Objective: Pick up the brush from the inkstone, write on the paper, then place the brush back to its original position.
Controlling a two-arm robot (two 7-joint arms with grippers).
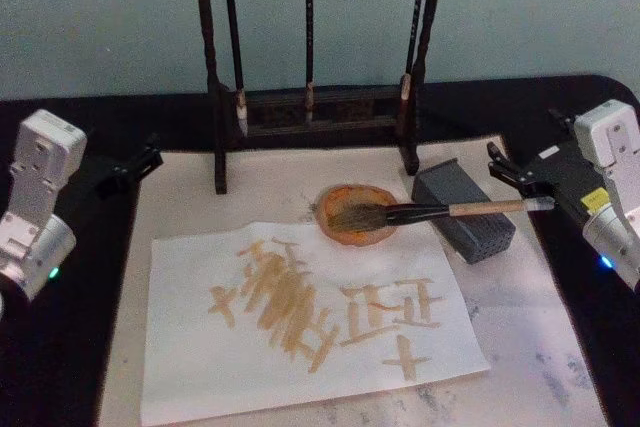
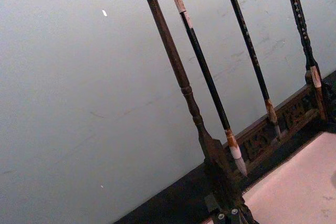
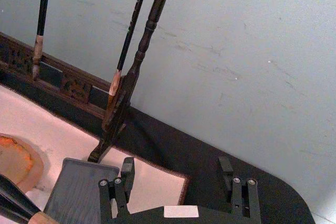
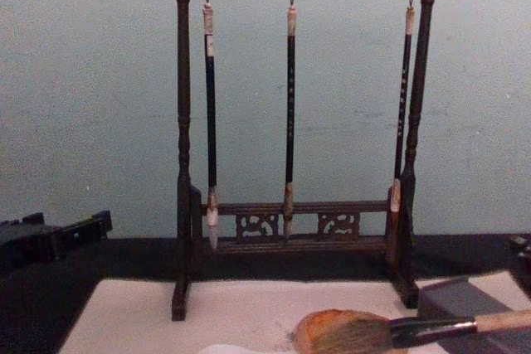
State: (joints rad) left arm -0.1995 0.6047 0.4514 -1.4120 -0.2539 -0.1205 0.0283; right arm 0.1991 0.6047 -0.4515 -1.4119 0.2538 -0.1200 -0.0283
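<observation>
Right gripper (image 1: 505,169) sits at the right of the worktop (image 1: 60,347), spread with nothing between, just beside the handle end of the brush (image 1: 480,209). Left gripper (image 1: 140,162) is parked at the left, spread. A pale mat (image 1: 560,347) carries a rack (image 1: 290,112) with 3 slim brushes, a paper (image 1: 200,367) with tan strokes, a grey block (image 1: 470,232) and an orange inkstone (image 1: 335,202). The brush lies with its bristles in the inkstone, handle across the block.

rack (image 1: 350,125) top cut off | brush (image 4: 427,331) handle end cut off
</observation>
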